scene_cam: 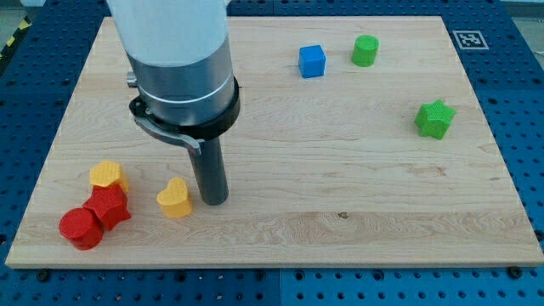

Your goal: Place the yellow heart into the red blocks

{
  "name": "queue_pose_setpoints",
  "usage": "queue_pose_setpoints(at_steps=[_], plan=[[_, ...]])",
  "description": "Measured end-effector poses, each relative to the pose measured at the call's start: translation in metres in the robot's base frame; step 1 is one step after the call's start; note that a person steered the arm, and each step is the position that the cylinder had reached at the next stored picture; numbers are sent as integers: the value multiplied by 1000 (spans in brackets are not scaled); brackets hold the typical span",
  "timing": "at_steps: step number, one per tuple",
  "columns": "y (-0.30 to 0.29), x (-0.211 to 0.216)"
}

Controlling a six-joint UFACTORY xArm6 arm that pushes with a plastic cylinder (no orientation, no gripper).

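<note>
Wooden surface (340, 170) here, pale planks sitting on a blue perforated bench, with a little black-and-white marker tag (467, 39) at the view's top right corner.

So the yellow heart (174, 199) is down near the view's bottom left, lying flat with its lobes up toward the view's top and its point toward the bottom. Matte, rounded edges, clean yellow. Taking that heart as the landmark for everything:

- my tip (213, 202) is planted just to the heart's right, very close, can't tell if it's actually touching. No pincer on this rig, so nothing released or clenched, it's just a plain dark rod hanging straight down from a fat grey-and-white arm body that fills the view's top left.
- red star-ish block (108, 206) is a bit to the heart's left, and a red cylinder (80, 229) sits further left and lower, touching the red one.
- a second yellow block (108, 175), looks roughly hexagonal, is left and slightly above the heart, right against the top of the red star-ish block.
- well off to the right and up: blue cube (312, 61), green cylinder (365, 50), and a green star (435, 118) furthest right.
</note>
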State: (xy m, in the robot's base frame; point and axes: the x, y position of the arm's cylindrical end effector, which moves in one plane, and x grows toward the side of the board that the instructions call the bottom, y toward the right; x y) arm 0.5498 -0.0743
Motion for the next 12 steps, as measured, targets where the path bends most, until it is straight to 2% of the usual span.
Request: queue_pose_setpoints(at_steps=[2, 3, 4, 5, 6, 8, 12], plan=[[-52, 5], [-73, -6], [-64, -14], [-24, -19], [-58, -48], [-115, -49], [-117, -42]])
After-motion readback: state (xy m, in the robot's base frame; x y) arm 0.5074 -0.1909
